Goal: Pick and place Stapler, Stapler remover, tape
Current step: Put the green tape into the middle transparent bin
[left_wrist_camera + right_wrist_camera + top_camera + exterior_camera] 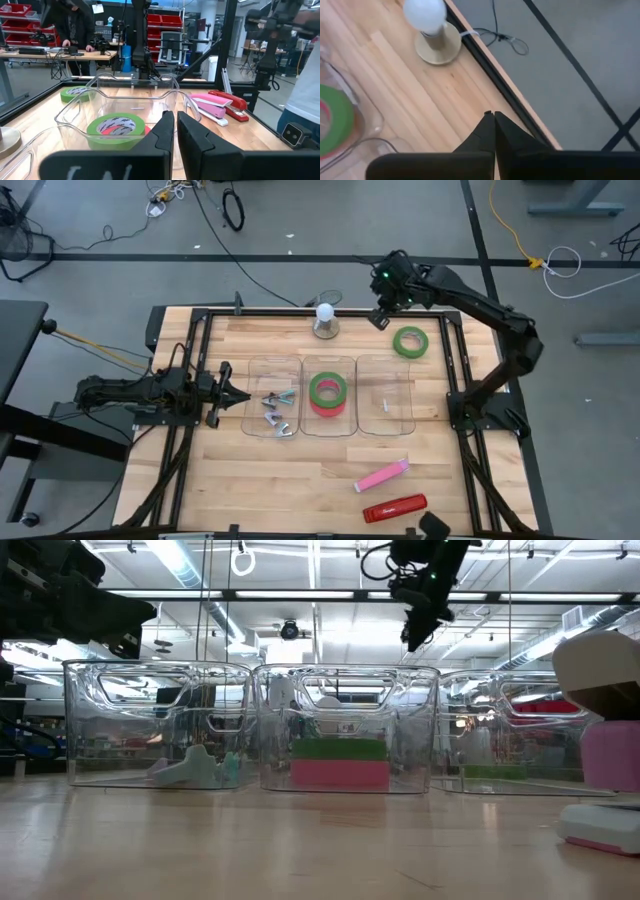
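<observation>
Your right gripper (381,318) sits high over the table's (250,470) far edge, fingers pressed together, holding nothing, just beside the white ball lamp (326,319). Your left gripper (238,396) waits at the left side, pointing at the left bin (273,410), fingers together too. One green tape (328,390) lies in the middle bin (329,396), stacked on a pink-red roll. A second green tape roll (410,341) rests loose near the far right corner. Staple removers (277,413) are in the left bin. Pink stapler (382,476) and red stapler (394,508) lie near the front edge, right of centre. Right bin (385,394) holds only a small pale item, too small to identify.
</observation>
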`<state>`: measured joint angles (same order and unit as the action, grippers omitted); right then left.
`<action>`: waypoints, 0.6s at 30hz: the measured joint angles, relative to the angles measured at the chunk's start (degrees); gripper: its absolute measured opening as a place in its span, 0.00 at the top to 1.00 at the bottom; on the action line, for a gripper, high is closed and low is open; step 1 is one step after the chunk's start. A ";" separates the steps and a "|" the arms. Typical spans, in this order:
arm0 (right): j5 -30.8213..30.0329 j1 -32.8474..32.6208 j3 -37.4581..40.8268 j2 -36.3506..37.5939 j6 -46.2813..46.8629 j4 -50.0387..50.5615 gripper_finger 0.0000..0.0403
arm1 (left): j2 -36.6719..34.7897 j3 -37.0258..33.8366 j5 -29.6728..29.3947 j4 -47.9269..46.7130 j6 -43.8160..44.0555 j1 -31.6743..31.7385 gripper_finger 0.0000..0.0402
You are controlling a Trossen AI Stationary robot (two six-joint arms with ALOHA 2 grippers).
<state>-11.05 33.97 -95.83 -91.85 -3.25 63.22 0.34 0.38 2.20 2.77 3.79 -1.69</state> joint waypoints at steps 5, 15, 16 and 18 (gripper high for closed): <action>0.04 2.25 8.74 5.38 3.63 -2.17 1.00 | 0.02 0.02 0.00 0.02 0.00 0.01 0.94; 0.06 8.15 21.58 12.87 7.91 -2.29 1.00 | 0.00 0.01 0.00 0.02 0.00 0.02 0.94; 0.07 8.63 22.35 13.28 8.18 -2.27 1.00 | 0.01 0.02 0.00 0.00 -0.01 0.01 0.94; 0.05 9.39 23.62 13.80 8.39 -2.33 1.00 | 0.01 0.00 0.00 0.02 0.02 0.00 0.94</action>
<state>-11.00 43.36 -72.20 -78.05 5.14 60.89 0.34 0.38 2.20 2.79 3.81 -1.69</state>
